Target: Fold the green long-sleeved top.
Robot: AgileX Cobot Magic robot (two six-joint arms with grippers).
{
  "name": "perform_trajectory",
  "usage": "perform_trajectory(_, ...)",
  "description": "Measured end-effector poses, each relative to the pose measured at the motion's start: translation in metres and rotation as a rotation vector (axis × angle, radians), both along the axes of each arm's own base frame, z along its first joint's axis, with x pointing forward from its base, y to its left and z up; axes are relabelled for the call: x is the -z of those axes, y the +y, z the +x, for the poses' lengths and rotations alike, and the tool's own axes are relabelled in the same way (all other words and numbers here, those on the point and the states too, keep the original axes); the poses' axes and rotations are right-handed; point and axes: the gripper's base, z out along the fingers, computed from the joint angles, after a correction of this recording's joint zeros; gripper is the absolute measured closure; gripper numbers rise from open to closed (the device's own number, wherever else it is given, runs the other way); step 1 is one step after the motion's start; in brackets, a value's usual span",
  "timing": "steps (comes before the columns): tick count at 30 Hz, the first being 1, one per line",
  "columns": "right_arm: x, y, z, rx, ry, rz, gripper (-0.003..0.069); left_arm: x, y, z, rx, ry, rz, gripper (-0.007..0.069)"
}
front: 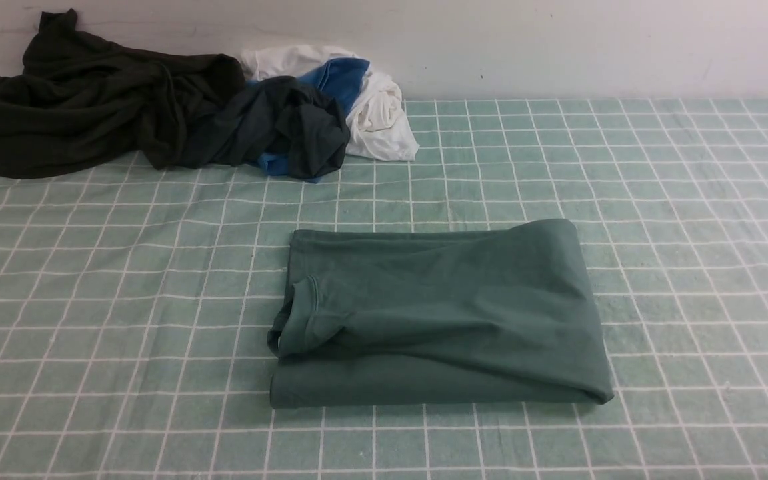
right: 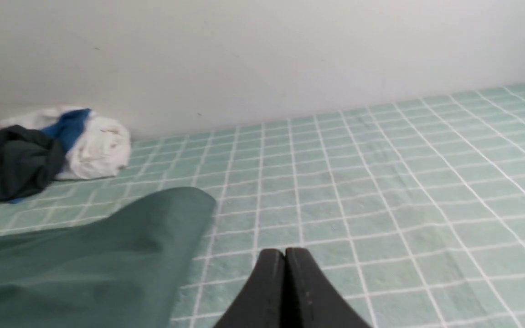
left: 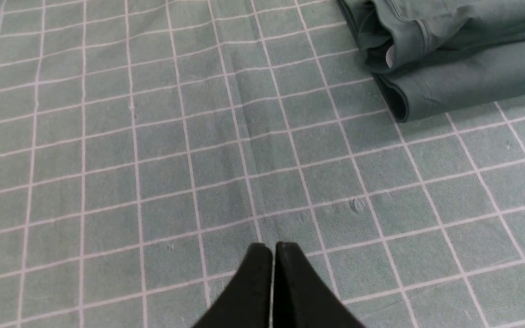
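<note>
Here the green long-sleeved top [front: 444,313] lies folded into a thick, roughly rectangular bundle near the middle of the bench [front: 691,200], a little toward its near edge. The bench is covered with a pale green cloth marked by a white grid. The ribbed neck opening [front: 297,320] of the top shows at the bundle's left end, and a smooth fold runs along the right end. The layers sit stacked, with the lowest layer sticking out along the near side.

At the far left corner of the bench, against the white wall [front: 591,47], there is a heap of other clothes: a very dark garment [front: 84,100] crumpled at the left, a dark grey-navy garment [front: 284,127] beside it, and blue cloth [front: 341,77] and white cloth [front: 381,117] bunched together at the right of the heap. This heap is well apart from the folded top.

The left gripper [left: 273,248] hangs over bare cloth near the neck end of the top, its jaws pressed together with nothing between them. The right gripper [right: 285,253] hangs over bare cloth just beside the top's right end, its jaws likewise pressed together and empty. Neither gripper touches the top.
</note>
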Motion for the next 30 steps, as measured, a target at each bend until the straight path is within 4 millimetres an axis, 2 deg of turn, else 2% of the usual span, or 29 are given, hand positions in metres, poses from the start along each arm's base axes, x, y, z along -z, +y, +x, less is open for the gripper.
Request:
perform_trajectory(7, 0.0083, -0.0012, -0.0012, 0.015, 0.096, -0.018, 0.0673, 0.0000, -0.0001, 0.0000, 0.000, 0.000, -0.001, 0.0627)
perform_trajectory(30, 0.0087, -0.0017, -0.0014, 0.019, 0.105, -0.054, 0.0673, 0.0000, -0.0001, 0.0000, 0.000, 0.000, -0.001, 0.0627)
